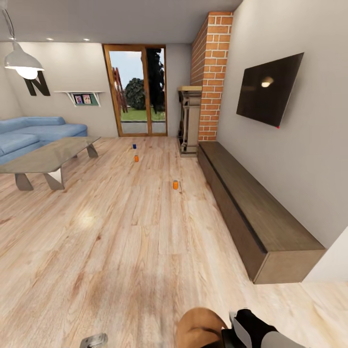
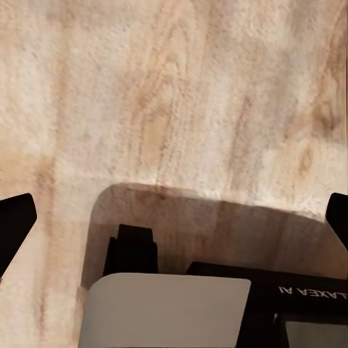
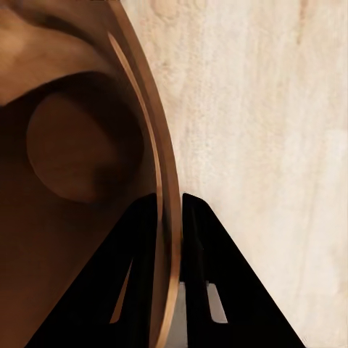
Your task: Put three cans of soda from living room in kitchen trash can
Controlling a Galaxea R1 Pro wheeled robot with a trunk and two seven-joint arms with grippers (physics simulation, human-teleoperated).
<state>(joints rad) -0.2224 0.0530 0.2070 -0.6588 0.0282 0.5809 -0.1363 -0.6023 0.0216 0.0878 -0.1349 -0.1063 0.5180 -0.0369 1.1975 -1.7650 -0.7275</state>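
Observation:
Three cans of soda stand on the living room's wood floor: a dark blue one (image 1: 134,146) farthest off, an orange one (image 1: 136,158) just in front of it, and another orange one (image 1: 175,184) nearer me, to the right. The trash can (image 1: 198,328) is at the bottom of the head view, its orange-brown inside (image 3: 72,145) facing up. My right gripper (image 1: 236,329) (image 3: 174,214) is shut on its rim, one finger inside and one outside. My left gripper (image 1: 94,340) (image 2: 174,217) hangs open over bare floor with nothing between its fingers.
A glass coffee table (image 1: 48,157) and blue sofa (image 1: 34,133) stand at the left. A long low wooden cabinet (image 1: 251,212) runs along the right wall under the TV (image 1: 268,89). The brick chimney (image 1: 210,72) and glass doors (image 1: 137,92) are at the back.

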